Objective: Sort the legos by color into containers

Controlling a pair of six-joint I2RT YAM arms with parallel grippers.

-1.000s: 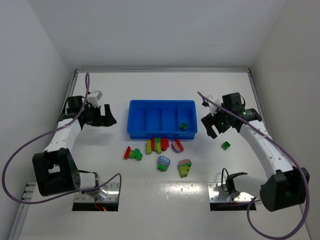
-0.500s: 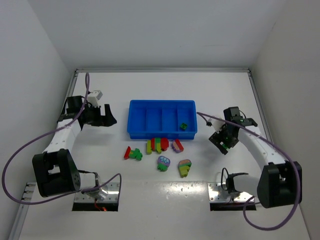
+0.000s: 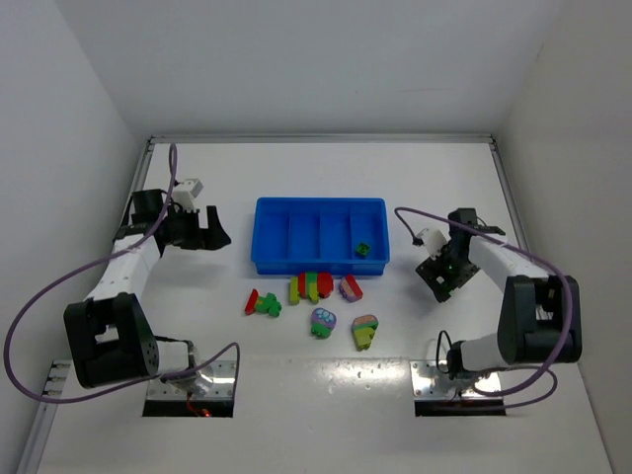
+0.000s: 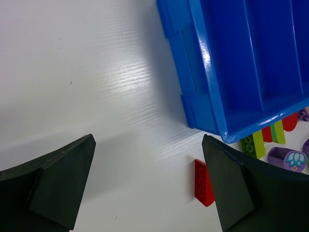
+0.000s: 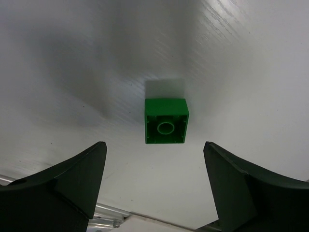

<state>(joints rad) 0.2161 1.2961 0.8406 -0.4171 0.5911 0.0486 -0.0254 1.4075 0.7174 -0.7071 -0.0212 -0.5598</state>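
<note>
Right hand hovering spread above green lego | risk: lego sitting off-centre (toward one finger), possibly skidding during closure.

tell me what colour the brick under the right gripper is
It is a green brick; the right wrist view shows it best.

White arm links with black joints, looping purple cables, matte black wedge-shaped tool fingers
</note>
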